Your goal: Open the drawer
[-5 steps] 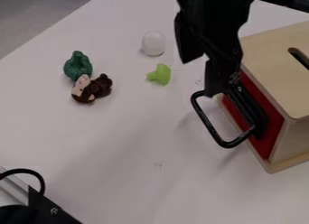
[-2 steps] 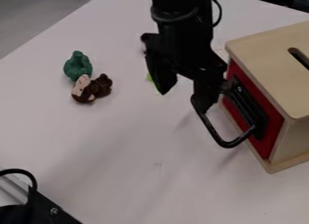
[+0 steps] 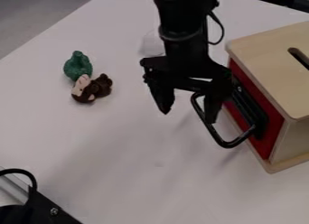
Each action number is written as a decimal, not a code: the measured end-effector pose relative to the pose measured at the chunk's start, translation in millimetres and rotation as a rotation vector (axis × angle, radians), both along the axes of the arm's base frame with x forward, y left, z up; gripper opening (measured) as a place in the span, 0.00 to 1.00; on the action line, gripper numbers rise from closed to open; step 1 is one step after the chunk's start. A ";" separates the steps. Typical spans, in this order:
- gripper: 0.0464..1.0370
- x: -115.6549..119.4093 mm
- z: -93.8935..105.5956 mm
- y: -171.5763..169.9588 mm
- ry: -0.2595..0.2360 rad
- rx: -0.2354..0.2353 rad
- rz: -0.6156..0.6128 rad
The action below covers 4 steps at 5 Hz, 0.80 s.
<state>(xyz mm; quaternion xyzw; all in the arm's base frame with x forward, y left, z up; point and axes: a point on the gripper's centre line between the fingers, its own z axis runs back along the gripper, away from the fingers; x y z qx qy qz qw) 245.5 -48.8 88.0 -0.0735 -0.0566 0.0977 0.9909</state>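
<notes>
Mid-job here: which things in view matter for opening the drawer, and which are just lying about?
For the job:
- gripper, open, by the handle
- black handle
- red drawer front, closed
- wooden box

Just lying about:
- green toy
- brown toy with a pale face
- white object, partly behind the arm

ok so my count: two little toys, one green [image 3: 78, 66] and one brown [image 3: 100, 86], plus one whitish roundish thing [image 3: 152, 43] partly hidden. There was just one wooden box [image 3: 269, 60], with one slot [image 3: 299, 58], one red drawer front [image 3: 266, 145] and one black handle [image 3: 228, 144]. Oh, and one gripper [image 3: 187, 117], one table [image 3: 120, 151].
</notes>
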 end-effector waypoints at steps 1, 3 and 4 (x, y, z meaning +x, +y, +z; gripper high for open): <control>0.96 14.5 -6.1 -3.6 -0.010 -0.027 0.071; 0.96 27.8 -27.9 -4.1 0.060 -0.011 0.189; 0.96 34.3 -37.9 -3.6 0.086 -0.007 0.212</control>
